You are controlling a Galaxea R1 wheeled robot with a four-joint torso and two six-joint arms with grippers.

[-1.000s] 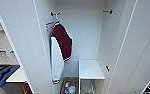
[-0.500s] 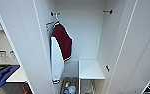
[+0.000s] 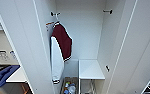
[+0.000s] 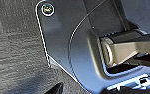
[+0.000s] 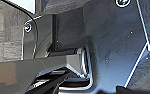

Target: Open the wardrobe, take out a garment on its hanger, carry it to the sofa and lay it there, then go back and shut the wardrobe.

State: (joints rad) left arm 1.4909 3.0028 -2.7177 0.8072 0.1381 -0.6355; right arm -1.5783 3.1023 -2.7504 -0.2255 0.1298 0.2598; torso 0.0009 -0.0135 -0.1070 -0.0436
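The white wardrobe (image 3: 86,32) stands open right in front of me, its left door (image 3: 23,42) and right door (image 3: 143,50) swung out to either side. Inside, on the left, a dark maroon top with white sleeves and trim (image 3: 62,43) hangs from a thin hanger (image 3: 56,20) hooked near a dark rail bracket (image 3: 53,13). A second bracket (image 3: 108,11) sits on the right inner wall. Both wrist views look past the robot's dark plate at grey floor (image 4: 13,50).
A white shelf box (image 3: 90,69) fills the wardrobe's lower right. Beneath the top, a bin of mixed small items (image 3: 69,88) sits on the bottom. Left of the open door are a blue object (image 3: 2,75) and a white surface (image 3: 17,76).
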